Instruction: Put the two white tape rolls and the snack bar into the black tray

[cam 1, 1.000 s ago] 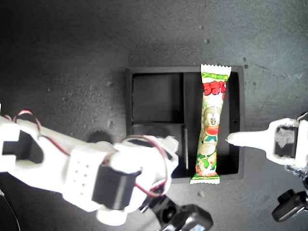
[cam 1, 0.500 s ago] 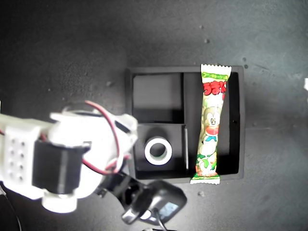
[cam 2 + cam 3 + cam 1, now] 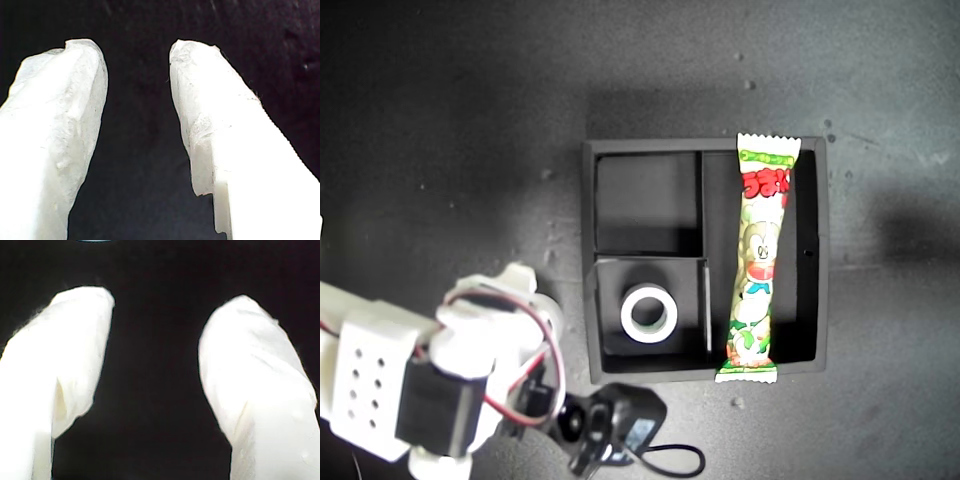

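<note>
The black tray (image 3: 588,250) lies in the middle of the exterior view. One white tape roll (image 3: 649,312) lies flat in its nearer small compartment; the other roll is out of view. The snack bar (image 3: 759,258) lies lengthwise in the long compartment, its crimped ends over the rims. A white arm (image 3: 380,385) with red wires sits at the exterior view's lower left, clear of the tray; which arm it is I cannot tell. My first gripper (image 3: 135,50) is open over dark surface, nothing between its fingers. My second gripper (image 3: 165,297) is open too, and empty.
The tray's farther small compartment (image 3: 646,203) holds nothing. A black camera unit with a cable (image 3: 620,425) hangs off the arm just below the tray's lower left corner in the exterior view. Dark speckled tabletop (image 3: 460,120) surrounds the tray.
The arm that covered the tray's lower left compartment pulled back to the exterior view's lower left, uncovering the tape roll there. The arm at that view's right edge left the picture.
</note>
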Tool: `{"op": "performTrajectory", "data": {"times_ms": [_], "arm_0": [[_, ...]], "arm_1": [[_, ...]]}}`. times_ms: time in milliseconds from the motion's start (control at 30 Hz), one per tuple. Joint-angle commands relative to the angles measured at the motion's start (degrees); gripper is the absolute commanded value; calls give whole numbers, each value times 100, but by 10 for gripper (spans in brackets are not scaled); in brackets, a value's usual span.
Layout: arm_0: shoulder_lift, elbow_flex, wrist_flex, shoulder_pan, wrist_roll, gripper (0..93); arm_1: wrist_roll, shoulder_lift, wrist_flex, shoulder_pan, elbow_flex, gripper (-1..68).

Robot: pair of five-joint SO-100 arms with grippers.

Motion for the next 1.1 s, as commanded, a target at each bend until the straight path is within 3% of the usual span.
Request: {"op": "performTrajectory", "data": {"times_ms": [0, 400, 667, 1067], "arm_0": [[272, 114, -387, 299, -308, 132], [211, 1081, -1547, 659, -809, 134], [149, 1881, -2470, 606, -861, 138], [79, 2558, -2839, 448, -940, 155]], "arm_1": [[53, 0, -114, -79, 18, 81], [26, 0, -123, -105, 26, 82], [9, 0, -123, -114, 26, 83], [-62, 0, -123, -193, 35, 85]]}}
